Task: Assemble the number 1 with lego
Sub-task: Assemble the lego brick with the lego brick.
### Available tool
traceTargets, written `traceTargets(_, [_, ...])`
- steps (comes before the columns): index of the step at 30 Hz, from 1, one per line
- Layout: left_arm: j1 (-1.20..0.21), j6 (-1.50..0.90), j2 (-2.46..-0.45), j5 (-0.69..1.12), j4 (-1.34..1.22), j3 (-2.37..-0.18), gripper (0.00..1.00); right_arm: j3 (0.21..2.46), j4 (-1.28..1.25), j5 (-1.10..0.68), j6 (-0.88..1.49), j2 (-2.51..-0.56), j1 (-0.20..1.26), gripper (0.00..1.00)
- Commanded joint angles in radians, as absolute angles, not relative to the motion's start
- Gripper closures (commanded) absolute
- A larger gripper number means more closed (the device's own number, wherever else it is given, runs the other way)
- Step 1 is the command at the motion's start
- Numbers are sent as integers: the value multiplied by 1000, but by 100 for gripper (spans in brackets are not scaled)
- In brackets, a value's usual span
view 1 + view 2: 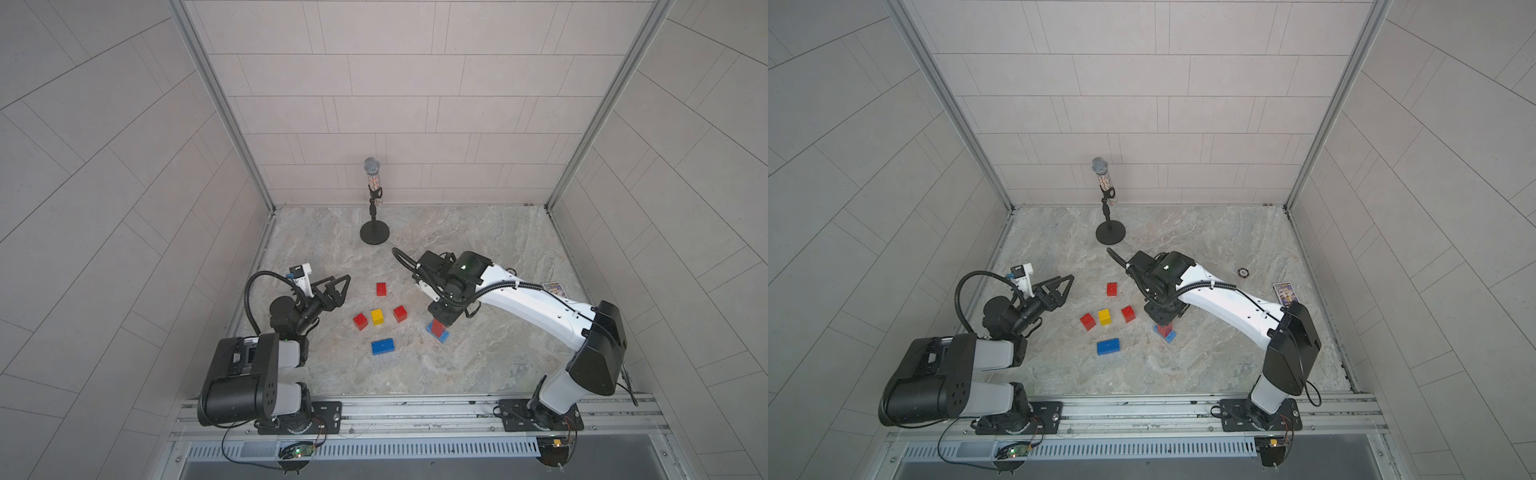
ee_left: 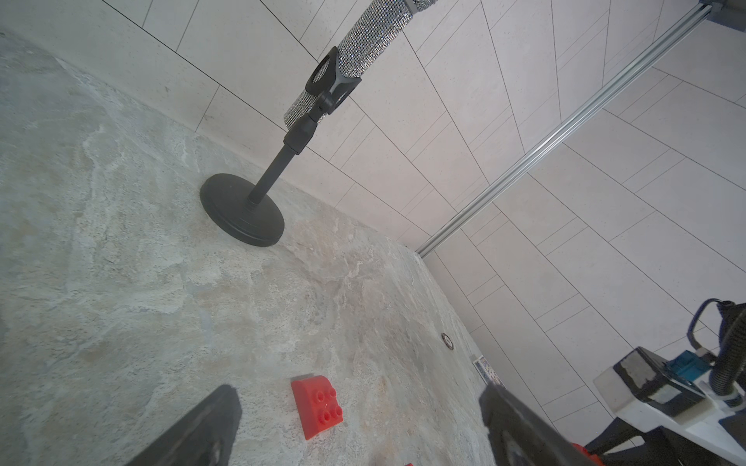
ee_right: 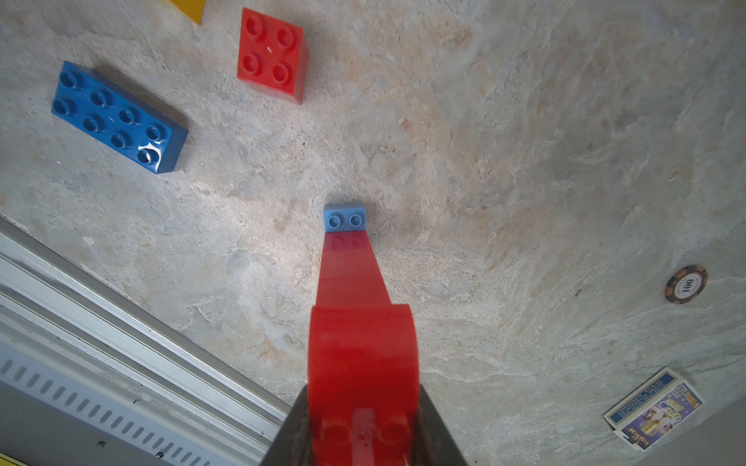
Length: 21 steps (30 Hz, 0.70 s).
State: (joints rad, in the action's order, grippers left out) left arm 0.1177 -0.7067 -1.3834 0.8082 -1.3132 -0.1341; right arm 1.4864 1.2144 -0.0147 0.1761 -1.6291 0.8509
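Note:
A stack of red lego bricks [image 3: 351, 274] stands upright on a light blue brick [image 3: 344, 220], seen in both top views [image 1: 437, 327] [image 1: 1163, 330]. My right gripper [image 3: 363, 427] is shut on the stack's topmost red brick [image 3: 363, 363], coming down from above [image 1: 442, 318]. Loose on the table lie a dark blue long brick [image 1: 382, 346], a yellow brick [image 1: 377, 317] and three red bricks [image 1: 360, 321] [image 1: 400, 313] [image 1: 381, 289]. My left gripper [image 1: 345, 291] hangs open at the left, with nothing between its fingers [image 2: 210, 427]. It points toward the far red brick [image 2: 317, 405].
A glittery microphone on a black round-based stand [image 1: 374, 232] stands at the back centre. A poker chip [image 3: 686, 283] and a small printed card box [image 3: 654, 407] lie to the right. Tiled walls close three sides; a metal rail [image 1: 415, 409] runs along the front.

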Motion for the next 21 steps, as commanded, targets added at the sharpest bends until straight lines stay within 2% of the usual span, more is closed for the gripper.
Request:
traceTargets(1, [124, -704, -1370, 816, -1361, -128, 0, 1482, 1249, -12, 150, -1641, 855, 94])
traceTargets(21, [124, -706, -1376, 817, -1361, -131, 0, 1503, 1280, -39, 67, -1746, 850, 98])
